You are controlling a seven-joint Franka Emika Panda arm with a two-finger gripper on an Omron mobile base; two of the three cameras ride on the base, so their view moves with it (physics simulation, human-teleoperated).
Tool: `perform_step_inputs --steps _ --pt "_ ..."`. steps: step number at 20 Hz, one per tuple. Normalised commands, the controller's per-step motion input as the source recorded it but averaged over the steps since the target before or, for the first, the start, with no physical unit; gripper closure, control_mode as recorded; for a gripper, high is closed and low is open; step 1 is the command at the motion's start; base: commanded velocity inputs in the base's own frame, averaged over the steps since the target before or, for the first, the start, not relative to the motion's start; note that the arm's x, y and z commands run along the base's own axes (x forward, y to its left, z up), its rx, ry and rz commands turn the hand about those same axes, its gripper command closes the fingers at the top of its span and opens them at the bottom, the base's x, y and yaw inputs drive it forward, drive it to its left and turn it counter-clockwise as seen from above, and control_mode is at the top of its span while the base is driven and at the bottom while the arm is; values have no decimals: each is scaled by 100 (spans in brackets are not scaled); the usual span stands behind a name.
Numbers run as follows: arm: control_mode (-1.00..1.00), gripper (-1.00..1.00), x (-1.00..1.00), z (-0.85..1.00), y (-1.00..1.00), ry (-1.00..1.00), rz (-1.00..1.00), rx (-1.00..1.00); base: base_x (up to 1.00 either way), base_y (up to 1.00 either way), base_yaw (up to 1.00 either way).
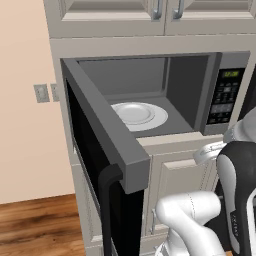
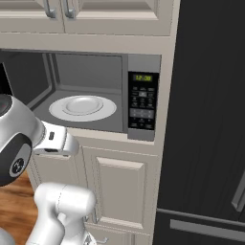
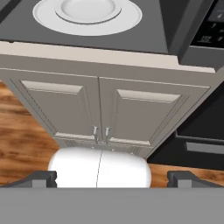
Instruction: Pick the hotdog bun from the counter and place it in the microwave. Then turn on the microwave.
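The claw (image 3: 112, 177), jaws wide apart and empty, hangs below the open microwave (image 2: 143, 67), whose plate (image 3: 87, 15) lies up ahead of it, and I cannot tell which way the bun lies.

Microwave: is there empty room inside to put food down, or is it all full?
The microwave stands open. A white plate fills the middle of its floor and is bare. Narrow grey floor strips run between plate and walls. The swung-out door crowds the left side.
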Motion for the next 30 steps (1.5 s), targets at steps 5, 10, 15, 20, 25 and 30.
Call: perform_step_inputs --steps 5,10,15,20,25,30 --pt "100 -100 0 0 0 0 0 0 0 0 0" --pt "100 -100 0 0 0 0 0 0 -7 -7 -2" --pt "100 -100 0 0 0 0 0 0 -16 -42 -9" --pt "100 -100 0 0 0 0 0 0 -39 -40 -3" --pt "100 -100 0 0 0 0 0 0 -41 -32 2" --pt "100 -100 0 0 0 0 0 0 -19 -57 1"
